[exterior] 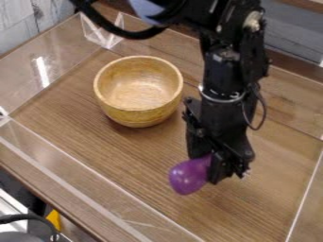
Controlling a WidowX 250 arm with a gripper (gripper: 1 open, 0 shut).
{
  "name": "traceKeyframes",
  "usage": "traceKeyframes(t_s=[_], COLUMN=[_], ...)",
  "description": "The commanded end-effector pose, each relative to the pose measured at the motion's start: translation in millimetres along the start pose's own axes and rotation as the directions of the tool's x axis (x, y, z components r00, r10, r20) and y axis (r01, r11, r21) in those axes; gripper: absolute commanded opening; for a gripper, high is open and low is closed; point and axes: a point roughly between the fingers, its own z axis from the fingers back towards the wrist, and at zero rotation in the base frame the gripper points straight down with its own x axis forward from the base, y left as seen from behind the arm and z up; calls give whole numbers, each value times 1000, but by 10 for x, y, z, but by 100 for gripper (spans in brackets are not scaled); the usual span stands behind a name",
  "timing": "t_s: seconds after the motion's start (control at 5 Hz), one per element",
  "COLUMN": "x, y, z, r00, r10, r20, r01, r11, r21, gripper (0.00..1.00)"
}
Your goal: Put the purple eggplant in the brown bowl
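Observation:
The purple eggplant [190, 176] hangs just above the wooden table, its rounded end pointing down and to the left; its stem end is hidden behind the fingers. My gripper [209, 170] points straight down and is shut on the eggplant. The brown bowl [139, 90] stands upright and holds nothing, up and to the left of the gripper, with a strip of bare table between the two.
The wooden table [89, 151] is ringed by low clear plastic walls [38, 66]. The black arm [228, 57] rises from the gripper to the top of the view. A table edge runs along the lower left.

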Motion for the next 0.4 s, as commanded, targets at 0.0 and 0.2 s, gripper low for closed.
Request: traceKeyframes(t_s=[0.0,0.2], x=[130,228], y=[162,289], z=[124,189], r00=[999,999], r10=[8,23], r20=[40,46], r01=[-10,-26], r11=[999,998], r21=[34,54], gripper=[0,0])
